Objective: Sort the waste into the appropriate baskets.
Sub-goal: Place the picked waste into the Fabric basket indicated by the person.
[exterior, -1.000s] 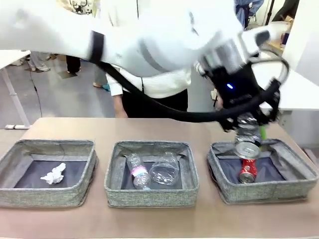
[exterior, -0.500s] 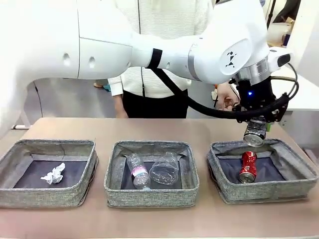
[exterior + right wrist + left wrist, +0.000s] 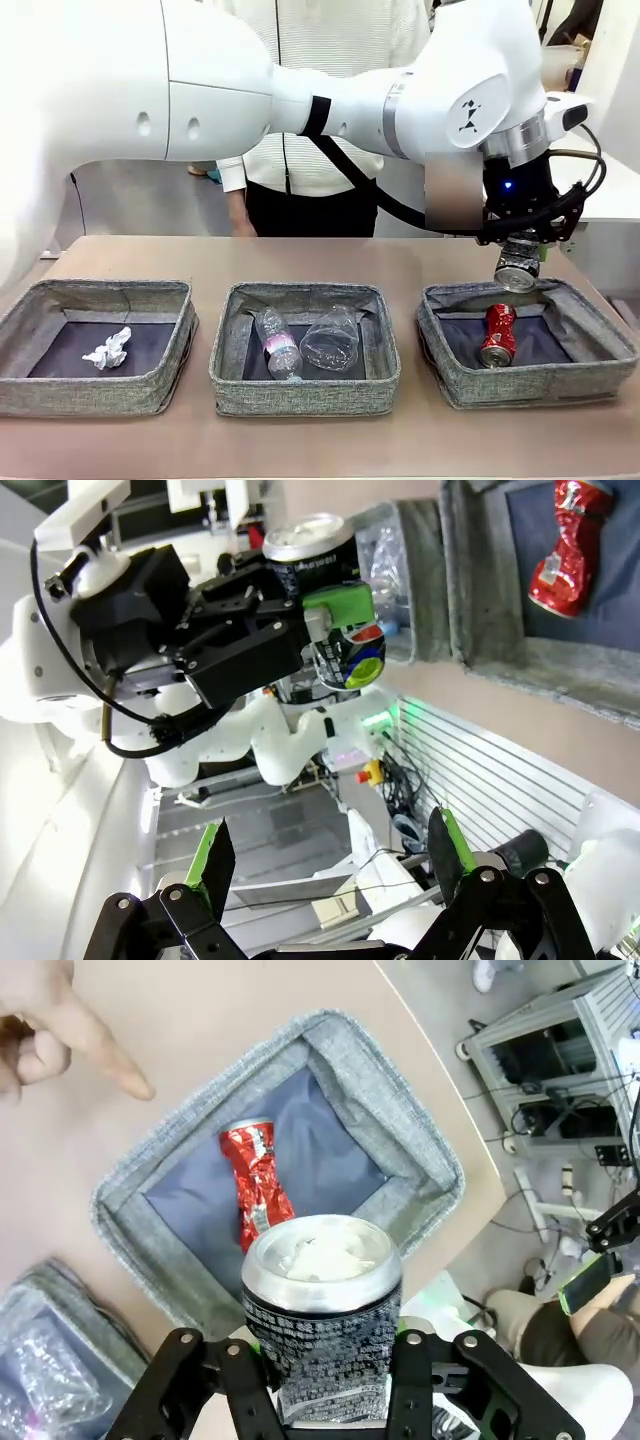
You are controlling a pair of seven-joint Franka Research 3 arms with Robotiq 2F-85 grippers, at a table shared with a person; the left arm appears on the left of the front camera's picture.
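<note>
1. In the front view, our left arm reaches across the middle and hangs the left gripper (image 3: 517,262) over the far rim of the right basket (image 3: 610,362).
2. The dark blue can (image 3: 516,270) sits between that gripper's fingers, tilted, its silver end facing us, above the basket and not touching it.
3. In the left wrist view, the can (image 3: 322,1310) fills the gap between the black fingers; we cannot tell whether the pads press it or have come off it.
4. A crushed red can (image 3: 497,335) lies on the dark lining of the right basket.
5. The middle basket (image 3: 304,392) holds a clear plastic bottle with pink label (image 3: 276,343) beside a crushed clear bottle (image 3: 331,340).
6. The left basket (image 3: 90,393) holds a crumpled white tissue (image 3: 108,349).
7. The person's hand (image 3: 52,1026) points a finger toward the right basket's corner.
8. Our right gripper (image 3: 330,862) has its fingers spread wide with nothing between them.
</note>
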